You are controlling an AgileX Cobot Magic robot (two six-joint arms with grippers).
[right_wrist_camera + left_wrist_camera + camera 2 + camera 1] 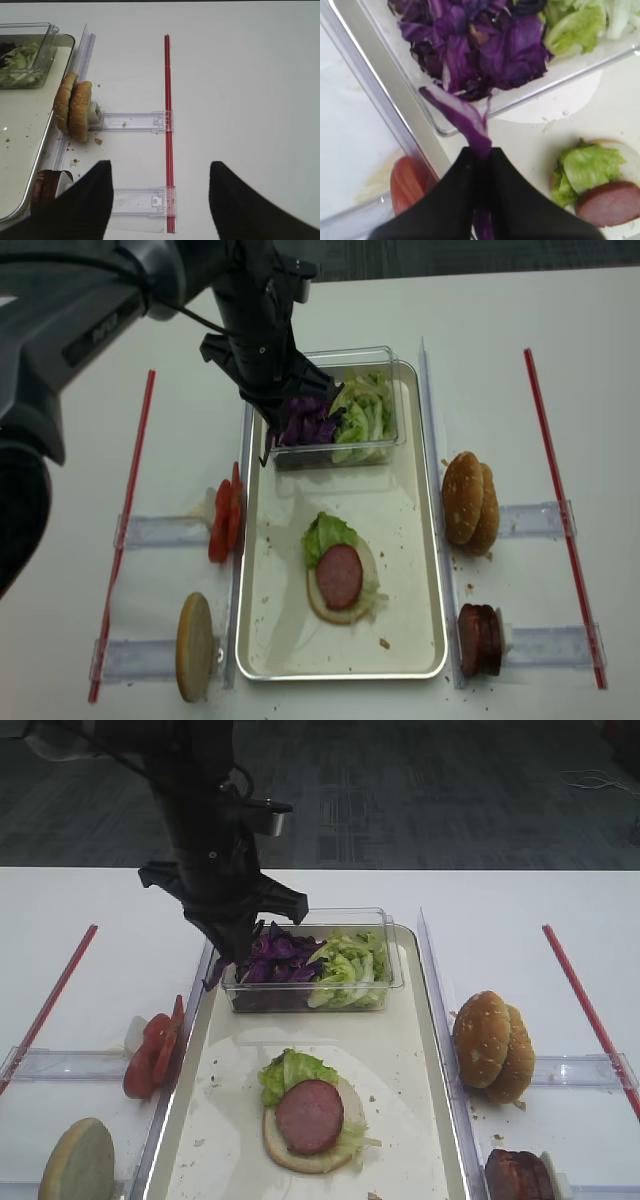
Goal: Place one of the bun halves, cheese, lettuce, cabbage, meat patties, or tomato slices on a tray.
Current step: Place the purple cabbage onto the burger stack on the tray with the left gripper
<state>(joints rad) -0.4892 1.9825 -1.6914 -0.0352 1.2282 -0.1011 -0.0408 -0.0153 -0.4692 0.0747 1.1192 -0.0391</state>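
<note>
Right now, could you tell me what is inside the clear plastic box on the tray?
The clear plastic box holds purple cabbage on its left and pale green lettuce on its right; the box floor beneath them is covered.

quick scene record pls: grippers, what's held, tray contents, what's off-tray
left gripper: shut on cabbage strip, over the clear box's left end
right gripper: open, empty, above the table
tray: clear box of cabbage and lettuce; bun half topped with lettuce and meat patty
off-tray left: tomato slices, bun half
off-tray right: two bun halves, meat patties
</note>
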